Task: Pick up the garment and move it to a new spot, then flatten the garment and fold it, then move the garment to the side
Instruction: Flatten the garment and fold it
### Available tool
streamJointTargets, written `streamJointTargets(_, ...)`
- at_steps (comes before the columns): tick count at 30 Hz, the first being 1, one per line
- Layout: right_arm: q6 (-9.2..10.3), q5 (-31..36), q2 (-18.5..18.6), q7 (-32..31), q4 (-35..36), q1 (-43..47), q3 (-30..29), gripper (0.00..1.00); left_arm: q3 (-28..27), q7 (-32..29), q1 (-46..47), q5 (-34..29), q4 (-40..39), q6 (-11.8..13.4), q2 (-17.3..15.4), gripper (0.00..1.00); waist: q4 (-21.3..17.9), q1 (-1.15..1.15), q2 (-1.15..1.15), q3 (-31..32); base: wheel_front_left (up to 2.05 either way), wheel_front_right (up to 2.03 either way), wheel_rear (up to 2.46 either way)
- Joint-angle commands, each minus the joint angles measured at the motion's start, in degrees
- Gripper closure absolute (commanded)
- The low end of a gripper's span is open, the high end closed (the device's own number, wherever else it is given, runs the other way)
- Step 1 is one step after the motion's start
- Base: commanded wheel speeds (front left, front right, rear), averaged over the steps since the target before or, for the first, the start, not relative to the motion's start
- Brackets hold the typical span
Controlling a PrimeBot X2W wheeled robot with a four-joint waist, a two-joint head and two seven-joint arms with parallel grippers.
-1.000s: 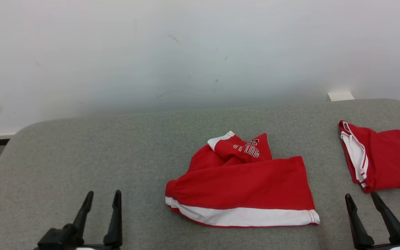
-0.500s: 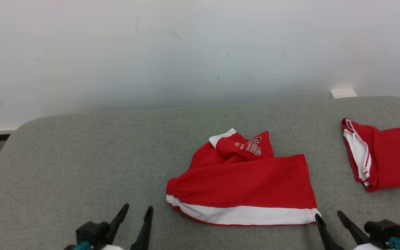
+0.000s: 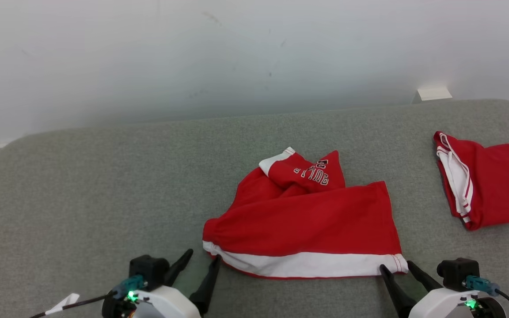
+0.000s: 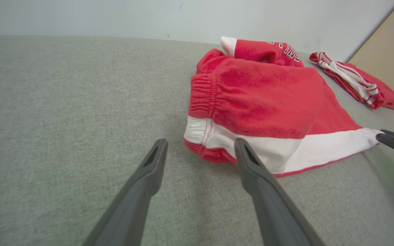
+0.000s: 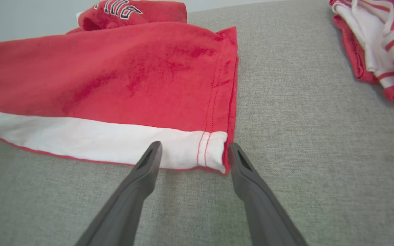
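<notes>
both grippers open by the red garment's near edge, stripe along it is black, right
No: the stripe is white, as the head view shows. Both the left gripper and right gripper are open by the near edge of the red garment.

red garment (image 3: pixel 307 225) with white band, grey table (image 3: pixel 86 190), black pincers

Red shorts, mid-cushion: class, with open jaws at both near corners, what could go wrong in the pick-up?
The left jaws reach only the edge of the waistband corner, so the grip may slip. The folded-over leg may stay tangled when lifted. Moving right could land on the second red garment.
</notes>
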State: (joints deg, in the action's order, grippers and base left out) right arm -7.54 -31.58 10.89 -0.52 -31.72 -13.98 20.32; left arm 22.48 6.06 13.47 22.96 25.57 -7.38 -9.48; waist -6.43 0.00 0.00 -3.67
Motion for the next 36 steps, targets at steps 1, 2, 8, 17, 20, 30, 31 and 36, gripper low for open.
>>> streamJointTargets(1,0.12,-0.6,0.4,-0.2,-0.6,-0.8,0.4,0.00,0.5,-0.1,1.0,1.0,0.4,-0.1,-0.4,0.00,-0.2,0.00,0.00,-0.4,0.00,0.00,0.00)
streamJointTargets(2,0.12,-1.0,0.3,-0.4,-0.9,-1.2,1.0,0.00,1.4,-0.2,1.5,1.8,0.9,-0.1,-0.5,0.00,-0.2,0.00,0.00,-0.6,0.00,0.00,0.00)
streamJointTargets(8,0.12,-3.3,0.6,0.1,-3.3,-3.3,3.6,0.00,5.8,0.8,4.3,5.5,3.1,-0.1,-2.1,0.00,-0.4,0.00,0.00,-1.4,0.00,0.00,0.00)
streamJointTargets(17,0.12,-6.0,1.0,1.1,-5.5,-6.0,7.6,0.00,9.3,2.4,9.2,8.9,8.0,-0.1,-3.2,0.00,-0.4,0.00,0.00,-2.7,0.00,0.00,0.00)
streamJointTargets(20,0.12,-6.8,1.1,1.8,-6.0,-6.5,8.7,0.38,11.3,2.7,10.3,10.1,8.7,-0.1,-3.8,0.18,-0.4,0.00,0.00,-3.0,0.00,0.00,0.00)
streamJointTargets(30,0.12,-9.3,1.9,6.2,-6.9,-7.8,11.6,1.00,14.4,5.5,10.8,12.9,9.0,-0.1,-5.1,1.00,-0.3,0.00,0.00,-2.1,0.00,0.00,0.00)
streamJointTargets(31,0.12,-9.5,2.1,7.1,-6.7,-7.9,11.6,1.00,14.5,5.7,10.8,12.9,8.7,0.0,-5.3,1.00,-0.2,0.00,0.00,-1.8,0.00,0.00,0.00)
streamJointTargets(36,0.12,-11.6,3.7,9.8,-3.3,-8.7,11.7,1.00,15.0,4.9,11.9,13.5,5.5,-0.1,-6.6,1.00,0.2,0.00,0.00,-0.7,0.00,0.00,0.00)
